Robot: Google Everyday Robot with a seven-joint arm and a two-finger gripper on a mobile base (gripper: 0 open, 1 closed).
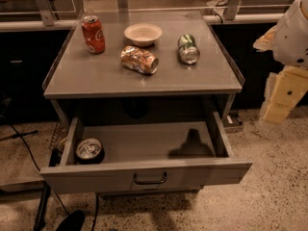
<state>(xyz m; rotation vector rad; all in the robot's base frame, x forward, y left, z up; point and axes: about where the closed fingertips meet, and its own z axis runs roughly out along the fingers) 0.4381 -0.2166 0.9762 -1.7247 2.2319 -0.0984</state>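
Speckled floor surrounds a grey desk [96,76] whose drawer [144,177] is pulled out below it. On the right part of the desk a green can [188,48] lies on its side, with its silver end turned toward the front edge and pale markings on its green body. The hand [281,100] hangs off the desk's right side, well apart from the green can; its fingers are wide apart. Left of the green can lies a crumpled can [139,59], with a white bowl [143,33] behind it. A red can [93,33] stands upright at the back left. A dark can [89,150] stands in the drawer's front left corner.
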